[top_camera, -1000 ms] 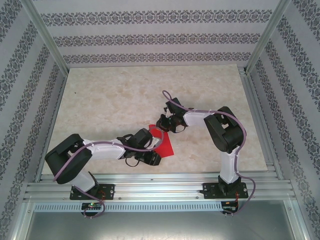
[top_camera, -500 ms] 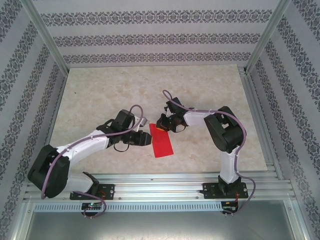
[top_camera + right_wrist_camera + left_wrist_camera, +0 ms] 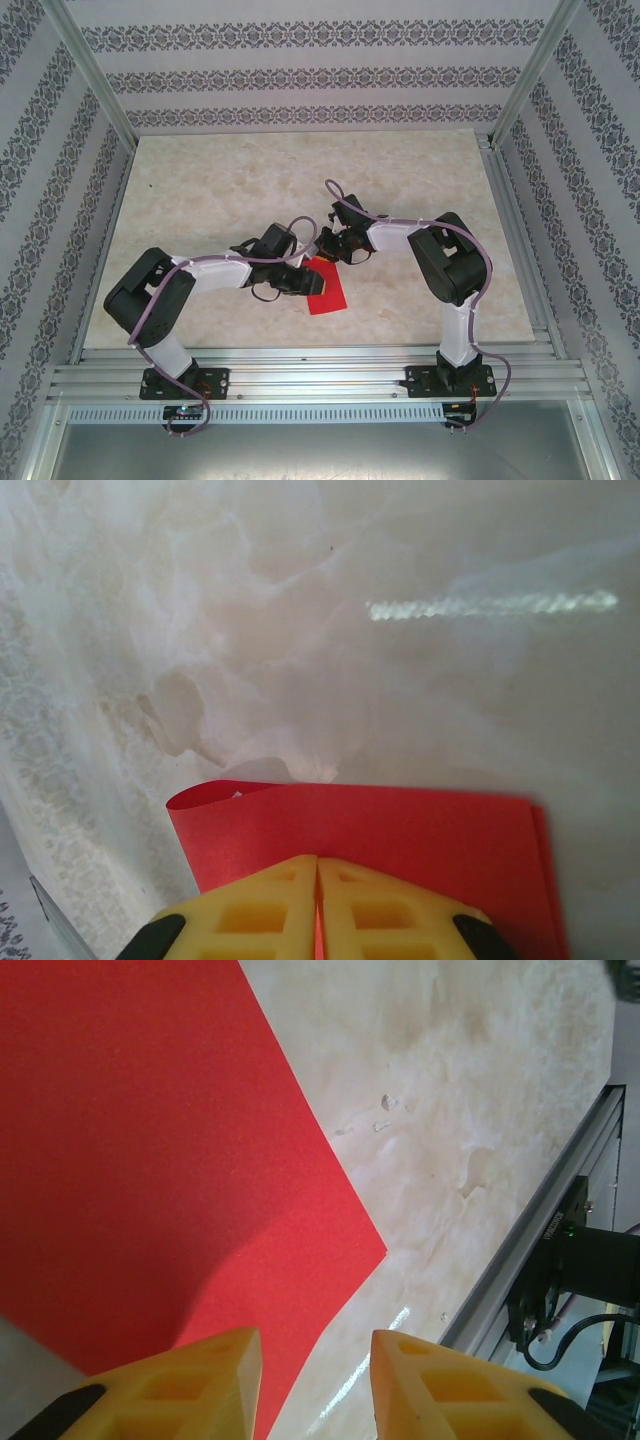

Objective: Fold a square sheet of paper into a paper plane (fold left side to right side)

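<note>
Right gripper (image 3: 317,868) clamped on the square sheet of paper (image 3: 400,830) at its edge. Left gripper (image 3: 316,1355) hovers above it, jaws apart.

Pale marbled table (image 3: 220,190), edged with aluminium rails (image 3: 320,372). Lying flat near its front middle: 1 red sheet of paper (image 3: 330,293), folded over, fold bulging at 1 end.

The left hand (image 3: 315,284) covers part of the red sheet (image 3: 331,296).
</note>
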Controlling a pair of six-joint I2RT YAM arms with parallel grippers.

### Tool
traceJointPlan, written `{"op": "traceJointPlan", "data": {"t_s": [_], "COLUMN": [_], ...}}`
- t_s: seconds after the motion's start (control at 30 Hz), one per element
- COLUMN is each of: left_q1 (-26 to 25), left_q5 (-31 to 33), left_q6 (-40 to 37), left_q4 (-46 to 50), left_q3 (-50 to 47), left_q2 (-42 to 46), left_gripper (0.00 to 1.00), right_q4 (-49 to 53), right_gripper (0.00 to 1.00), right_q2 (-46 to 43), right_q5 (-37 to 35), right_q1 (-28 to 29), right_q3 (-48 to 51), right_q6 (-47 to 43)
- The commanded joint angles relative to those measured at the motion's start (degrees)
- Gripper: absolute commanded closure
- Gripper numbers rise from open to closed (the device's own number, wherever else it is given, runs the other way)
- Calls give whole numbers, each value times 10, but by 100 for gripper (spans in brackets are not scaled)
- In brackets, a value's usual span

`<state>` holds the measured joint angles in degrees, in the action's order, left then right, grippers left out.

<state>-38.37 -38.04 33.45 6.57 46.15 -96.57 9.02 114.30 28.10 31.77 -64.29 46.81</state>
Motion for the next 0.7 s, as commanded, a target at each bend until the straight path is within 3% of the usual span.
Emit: {"op": "traceJointPlan", "data": {"t_s": [0.0, 0.37, 0.67], "left_q1": [-7, -26, -27], "left_q5": [17, 49, 61], "left_q6": [2, -6, -3], "left_q4": [-26, -9, 5], "left_q3": [8, 2, 1], "left_q2": [-23, -56, -41], "left_gripper": [65, 67, 68], "right_q4": [28, 84, 116], "right_gripper": [90, 78, 91], "right_q2": [28, -99, -242], "right_q5": [-68, -77, -82], "right_q1": [-3, -14, 5], "right_q3": [4, 3, 162], "right_q6": [-10, -40, -11]}}
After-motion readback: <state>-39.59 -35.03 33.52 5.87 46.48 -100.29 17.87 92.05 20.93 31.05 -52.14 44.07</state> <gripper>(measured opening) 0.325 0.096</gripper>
